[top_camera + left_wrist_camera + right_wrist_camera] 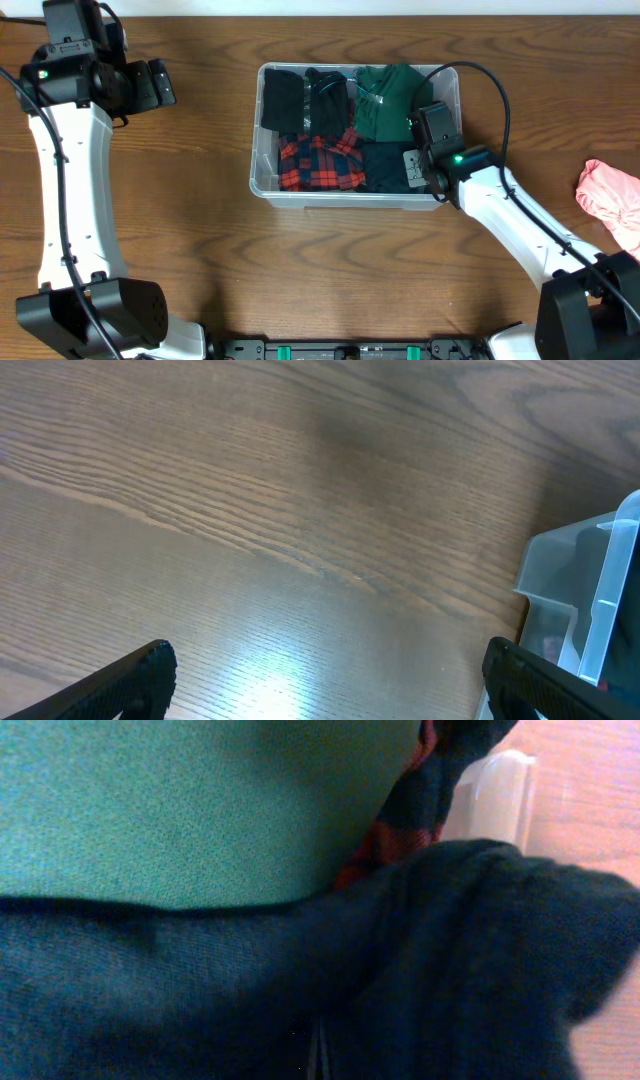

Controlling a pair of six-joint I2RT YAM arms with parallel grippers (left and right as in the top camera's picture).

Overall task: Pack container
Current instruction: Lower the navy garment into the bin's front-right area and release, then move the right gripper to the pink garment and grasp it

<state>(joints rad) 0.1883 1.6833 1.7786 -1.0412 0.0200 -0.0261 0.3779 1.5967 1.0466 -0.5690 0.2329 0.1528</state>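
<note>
Clear plastic, faintly milky: a large rectangular container [350,199] with rounded corners and a thickened rim. Stands flat on the brown wood-grain tabletop [200,250], a little behind centre, long side running left to right. See-through enough at the near wall to show the clothing behind it. From the left wrist, one corner only [600,590], with a stepped moulded ledge under the rim.

Packed wall to wall with folded clothes:
- black folded garments [305,98] at the far left
- dark green garment [385,95] at the far right
- red-and-black plaid shirt [320,160] at the near left
- dark navy garment [385,165] at the near right

Right claw [418,160] down inside the container's near right part, on the dark navy garment. Closed tight, fingers lost in the fabric, so cannot tell whether any cloth is pinched. Close up from the right wrist:
- bunched navy knit [300,990] across the lower frame
- green fabric [200,800] above it
- a sliver of plaid [400,830]
- a bit of container wall [497,795] at the upper right

Left claw [160,82] [330,680] spread as wide as it goes and gripping nothing. Held over bare tabletop well to the left of the container, black fingertips [140,675] at the lower edges of its own view.

Crumpled pink cloth [612,200] at the right edge of the tabletop, well apart from the container.
</note>
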